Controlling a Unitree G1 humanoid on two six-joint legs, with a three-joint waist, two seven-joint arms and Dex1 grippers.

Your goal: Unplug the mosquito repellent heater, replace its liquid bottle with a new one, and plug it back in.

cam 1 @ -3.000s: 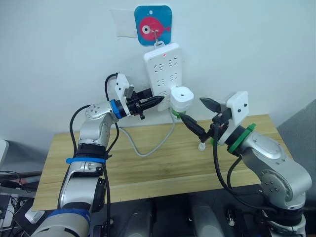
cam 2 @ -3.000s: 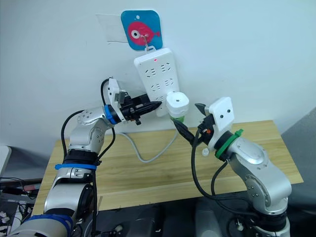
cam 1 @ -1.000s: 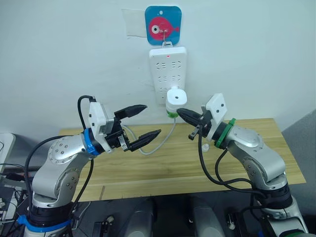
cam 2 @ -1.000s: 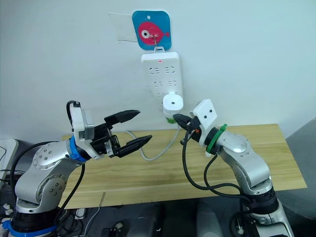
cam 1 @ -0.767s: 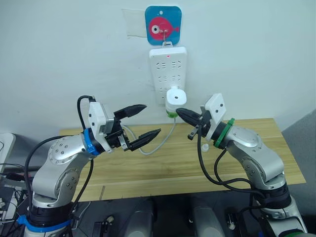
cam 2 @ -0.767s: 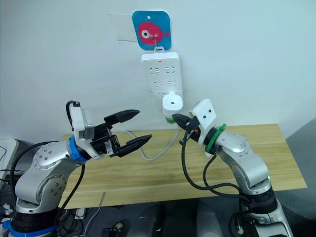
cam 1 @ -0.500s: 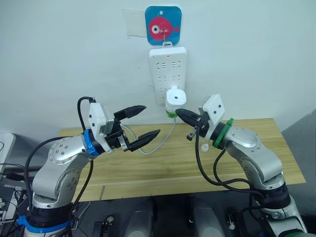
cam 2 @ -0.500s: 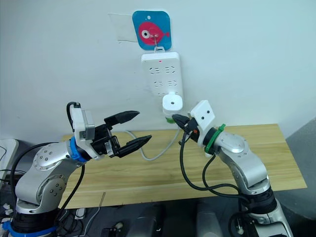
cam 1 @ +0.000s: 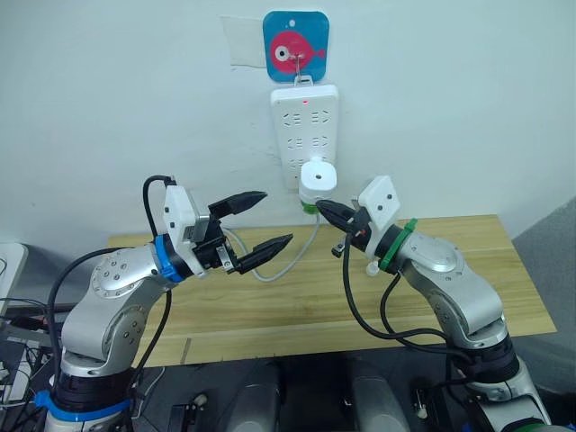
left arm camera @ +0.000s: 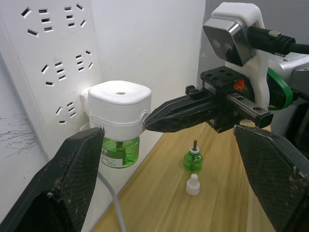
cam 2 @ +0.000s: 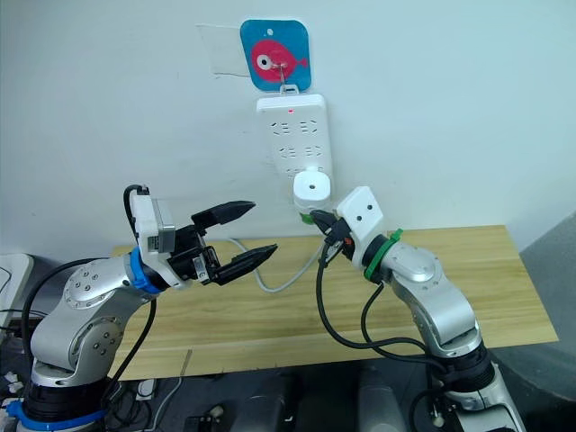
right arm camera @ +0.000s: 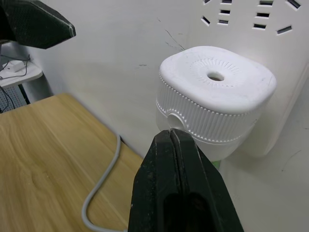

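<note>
The white mosquito repellent heater (cam 1: 317, 175) sits plugged into the lowest part of the wall power strip (cam 1: 304, 126), with a green liquid bottle (left arm camera: 119, 151) screwed in beneath it. My right gripper (cam 1: 322, 206) is shut, and its closed tip rests right at the heater's ribbed side (right arm camera: 215, 92); whether it touches I cannot tell. My left gripper (cam 1: 277, 216) stands wide open and empty, off to the left of the heater, pointing at it. A second small green bottle (left arm camera: 193, 158) with a wick stands on the table, a white cap (left arm camera: 192, 184) beside it.
The strip hangs from a blue fish hook (cam 1: 295, 47) on the white wall. Its grey cable (cam 1: 270, 270) loops down onto the wooden table (cam 1: 297, 306) between my arms.
My right gripper has slid left and down, bringing its shut tip against the heater's side. The left arm has drawn back from the strip and opened its gripper.
</note>
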